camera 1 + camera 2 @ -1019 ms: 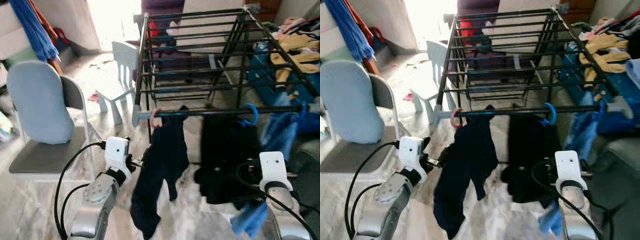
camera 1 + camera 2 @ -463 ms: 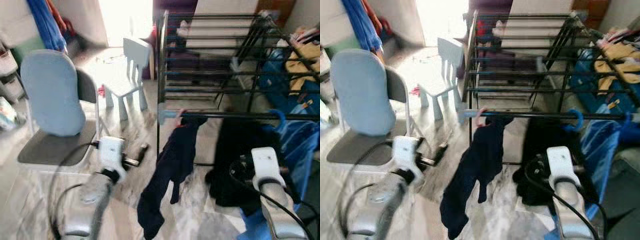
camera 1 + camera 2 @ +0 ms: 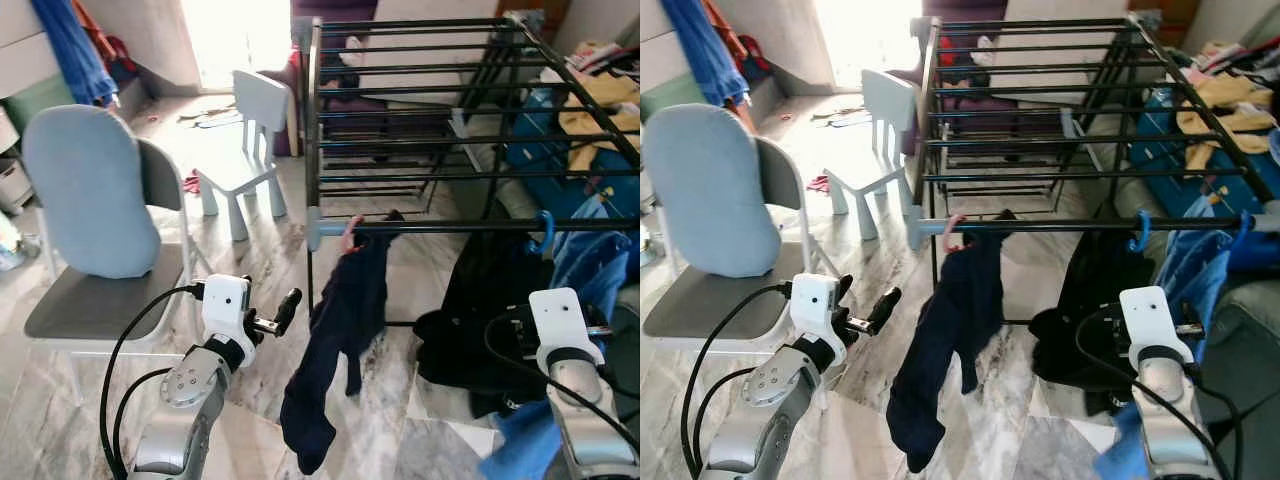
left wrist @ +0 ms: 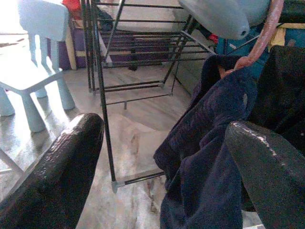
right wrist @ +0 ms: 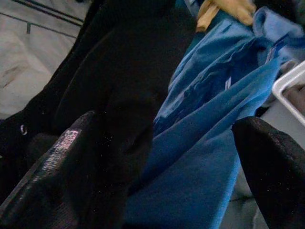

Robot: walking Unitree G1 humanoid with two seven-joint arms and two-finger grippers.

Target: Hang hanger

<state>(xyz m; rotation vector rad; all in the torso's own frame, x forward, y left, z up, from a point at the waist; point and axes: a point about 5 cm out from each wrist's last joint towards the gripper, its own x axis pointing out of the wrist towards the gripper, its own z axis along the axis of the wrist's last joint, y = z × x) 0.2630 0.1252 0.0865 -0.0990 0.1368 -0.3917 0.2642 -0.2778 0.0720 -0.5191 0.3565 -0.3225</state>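
**Hanger on the rail, hands free**

The pink hanger (image 3: pixel 349 233) hooks the rack's front rail (image 3: pixel 470 226), carrying a navy garment (image 3: pixel 340 330). Left gripper (image 3: pixel 283 311) and right gripper (image 5: pixel 157 157) both gape, empty. Best withdraw the arms gently, avoiding snagging cloth.

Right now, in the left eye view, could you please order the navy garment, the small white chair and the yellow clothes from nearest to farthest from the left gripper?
1. Navy garment, hanging just right of the left gripper.
2. Small white chair, ahead by the rack's left end.
3. Yellow clothes, far right.
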